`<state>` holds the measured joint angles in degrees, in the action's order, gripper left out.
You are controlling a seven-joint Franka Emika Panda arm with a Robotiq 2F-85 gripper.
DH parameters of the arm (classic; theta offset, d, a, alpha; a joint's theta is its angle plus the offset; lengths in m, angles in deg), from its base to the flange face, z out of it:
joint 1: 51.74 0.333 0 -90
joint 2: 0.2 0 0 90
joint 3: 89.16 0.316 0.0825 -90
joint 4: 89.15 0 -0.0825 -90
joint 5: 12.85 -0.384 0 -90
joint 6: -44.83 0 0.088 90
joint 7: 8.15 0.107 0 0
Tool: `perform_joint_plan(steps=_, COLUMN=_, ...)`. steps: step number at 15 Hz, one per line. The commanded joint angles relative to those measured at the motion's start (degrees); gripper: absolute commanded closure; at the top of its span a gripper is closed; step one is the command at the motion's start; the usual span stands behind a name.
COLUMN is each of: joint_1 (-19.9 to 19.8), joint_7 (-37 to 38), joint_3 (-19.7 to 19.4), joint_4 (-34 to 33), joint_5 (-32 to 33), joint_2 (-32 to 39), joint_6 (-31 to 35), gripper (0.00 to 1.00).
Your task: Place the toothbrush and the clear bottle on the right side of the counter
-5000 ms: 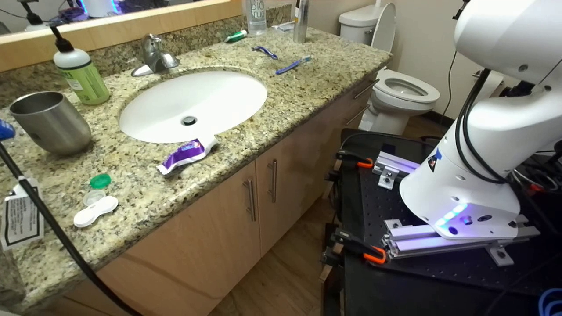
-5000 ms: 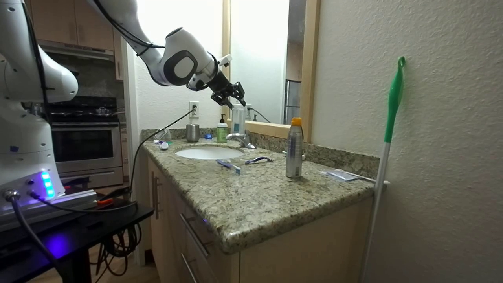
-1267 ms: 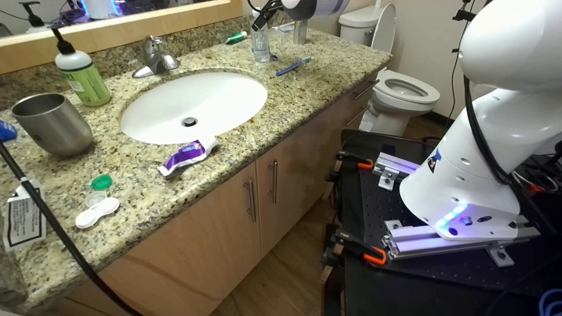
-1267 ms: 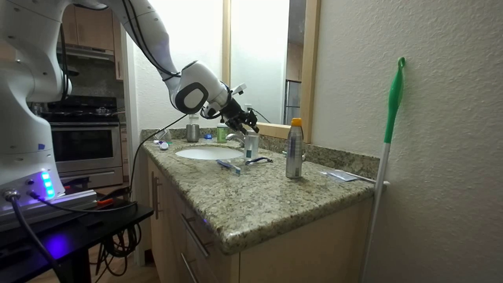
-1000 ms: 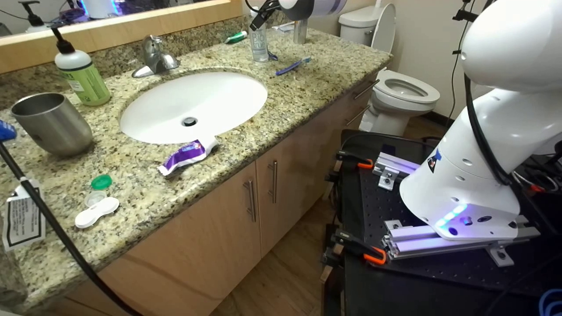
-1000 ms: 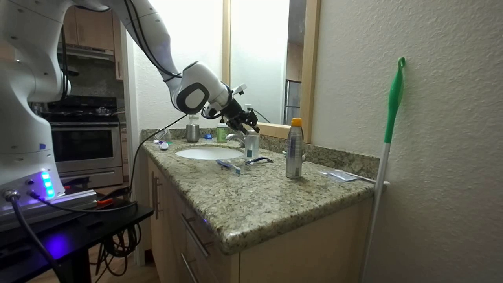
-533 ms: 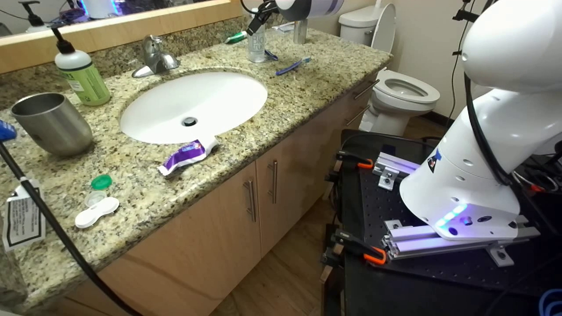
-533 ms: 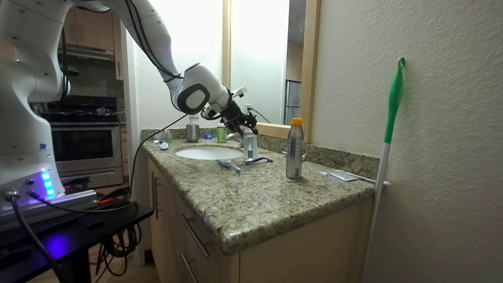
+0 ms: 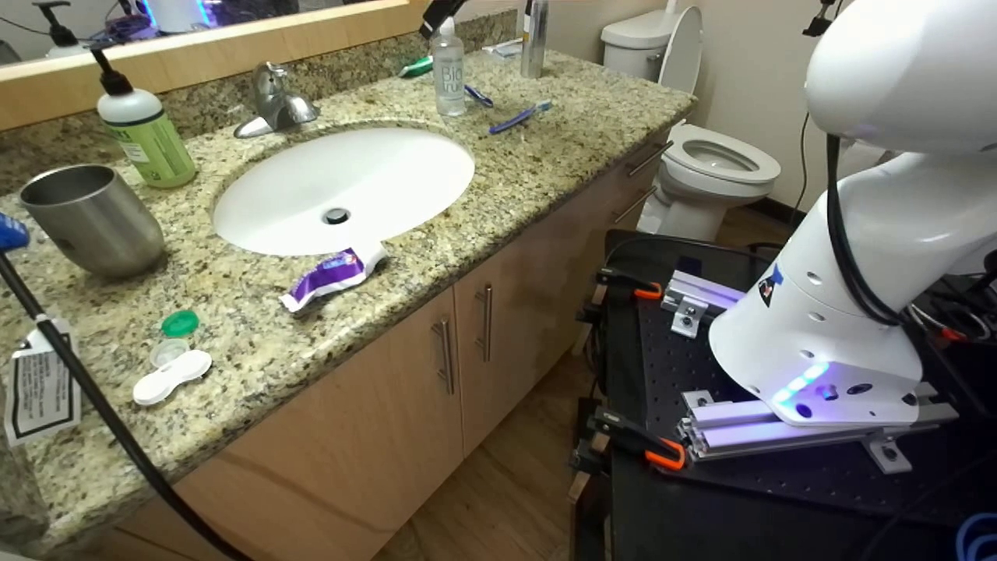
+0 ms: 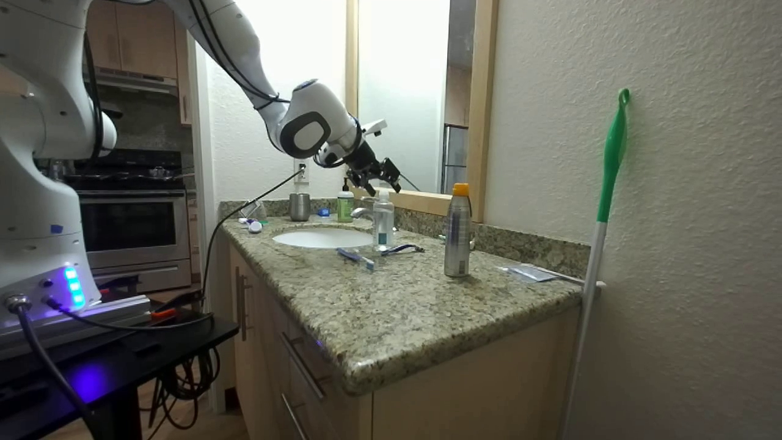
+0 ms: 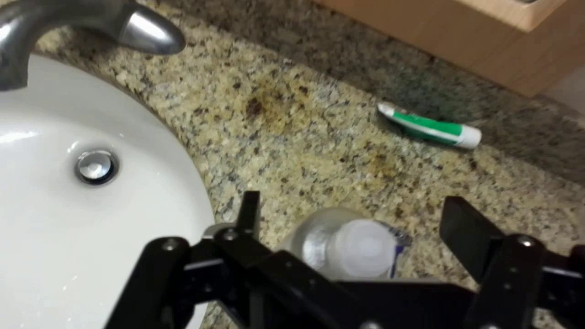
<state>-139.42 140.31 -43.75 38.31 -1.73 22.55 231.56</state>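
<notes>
Upright on the speckled counter (image 10: 391, 305) stands the clear bottle (image 9: 449, 82), just off the sink's rim and beside a blue razor. My gripper (image 10: 386, 191) is right above its cap in an exterior view, jaws spread wide and holding nothing. Looking down in the wrist view, the pale cap of the bottle (image 11: 363, 249) shows between and below the fingers (image 11: 470, 237), apart from both. The blue toothbrush (image 10: 356, 258) lies flat on the counter in both exterior views, nearer the front edge than the bottle; it is not seen in the wrist view.
The razor (image 10: 402, 249) lies against or close by the bottle's base. A silver spray can with orange cap (image 10: 457, 235) stands farther along the counter. A green toothpaste tube (image 11: 429, 128) lies by the backsplash. The faucet (image 9: 276, 101) and sink (image 9: 343, 183) are beside the bottle.
Earlier the bottle hung from the gripper; it came down and now stands by the razor. Over the last half second the jaws opened and the gripper rose off it. The toothbrush stayed put.
</notes>
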Motion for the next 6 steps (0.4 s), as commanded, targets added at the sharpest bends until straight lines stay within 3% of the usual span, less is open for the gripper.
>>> perform_joint_plan(steps=1, joint_1=-14.3, joint_7=-0.2, joint_3=12.2, joint_4=0.3, joint_5=0.7, joint_2=-4.6, joint_6=0.7, gripper=0.00)
perform_joint_plan(steps=4, joint_1=-26.9, joint_7=-2.6, joint_3=25.2, joint_4=-3.4, joint_5=3.9, joint_2=-1.4, joint_6=-1.6, gripper=0.00)
perform_joint_plan(steps=6, joint_1=-33.5, joint_7=-5.2, joint_3=33.3, joint_4=-5.3, joint_5=11.0, joint_2=5.6, joint_6=-0.5, gripper=0.00)
